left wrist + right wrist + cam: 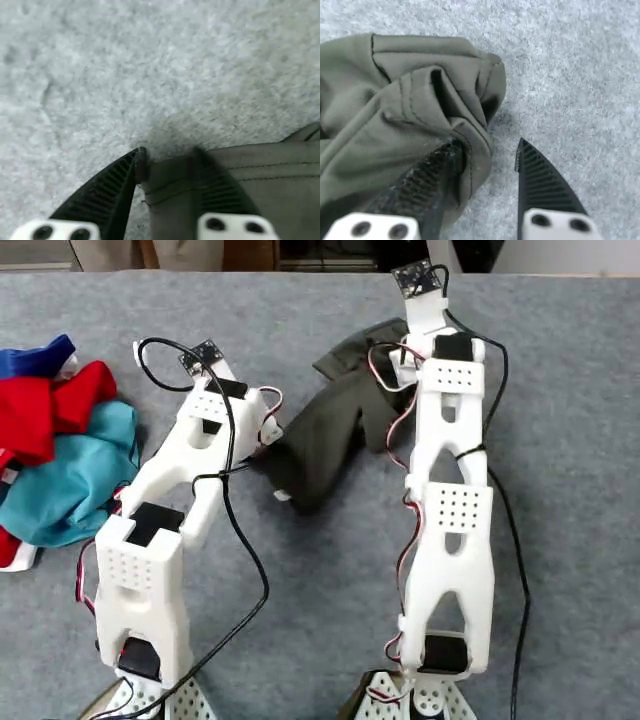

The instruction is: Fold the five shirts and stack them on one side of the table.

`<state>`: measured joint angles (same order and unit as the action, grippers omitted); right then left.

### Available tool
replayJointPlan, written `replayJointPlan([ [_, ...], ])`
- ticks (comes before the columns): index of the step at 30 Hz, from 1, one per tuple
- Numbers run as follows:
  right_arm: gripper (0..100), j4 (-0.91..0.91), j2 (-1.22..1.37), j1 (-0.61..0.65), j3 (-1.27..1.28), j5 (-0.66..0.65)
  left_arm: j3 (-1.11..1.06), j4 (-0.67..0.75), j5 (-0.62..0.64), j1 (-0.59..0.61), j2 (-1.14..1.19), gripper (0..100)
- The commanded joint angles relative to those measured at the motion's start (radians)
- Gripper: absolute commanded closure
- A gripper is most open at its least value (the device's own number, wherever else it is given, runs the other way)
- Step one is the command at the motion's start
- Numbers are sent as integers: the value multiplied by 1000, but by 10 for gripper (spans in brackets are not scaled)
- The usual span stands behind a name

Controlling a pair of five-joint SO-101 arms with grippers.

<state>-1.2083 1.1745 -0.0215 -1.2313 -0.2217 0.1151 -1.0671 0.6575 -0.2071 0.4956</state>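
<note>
We see a crumpled, dark olive-green shirt (322, 445) of soft cloth lying unfolded near the middle of the table, between the outer ends of the two arms. In the left wrist view a stitched hem of the olive-green shirt (265, 175) lies flat. The left gripper (167, 161) stands spread over that edge. One ribbed black finger (117, 187) rests on bare covering just beside the hem and the other (212, 185) sits over the cloth, so we read it as released rather than pinching. In the right wrist view the shirt (395, 110) is bunched into folds with a seam turned up, and the right gripper (485, 152) is likewise parted. One of its fingers (427, 182) touches the bunched edge and the other (537, 175) stands apart over bare covering. From above, the white left arm (165, 530) slants toward the shirt's left edge, and the white right arm (450, 510) runs straight to its far right corner. Well apart from this shirt, at the table's left edge, sits a loose heap: a red shirt (40, 410), a teal shirt (85, 475) and a blue shirt (35, 358), overlapping one another. Everything rests on the grey felt-like table covering (580, 440).
</note>
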Motion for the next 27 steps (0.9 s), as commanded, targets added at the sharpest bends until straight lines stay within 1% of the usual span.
replayJointPlan([
  [1, 807, -6, -8, -15, -54, 2, 37, -8, 0, -14, -15, 982],
  [4, 807, -6, -8, -15, -54, 2, 9, -11, -29, -12, -24, 980],
  [7, 807, -6, -7, -15, -53, 2, 2, -26, -31, -15, -25, 980],
  [11, 807, -6, -7, -15, -50, 2, 61, -146, -26, -20, -47, 978],
  [13, 807, -6, -7, -15, -50, 2, 69, -180, -32, -37, -67, 979],
  [17, 807, -6, -7, -15, -51, 2, 25, -178, -35, -74, -94, 979],
  [19, 807, -6, -7, -16, -53, 3, 17, -178, -64, -80, -105, 980],
  [21, 807, -3, -7, -16, -53, 5, 11, -178, -75, -64, -117, 980],
  [27, 807, -2, -7, -22, -54, 0, 18, -187, -84, 32, -197, 980],
])
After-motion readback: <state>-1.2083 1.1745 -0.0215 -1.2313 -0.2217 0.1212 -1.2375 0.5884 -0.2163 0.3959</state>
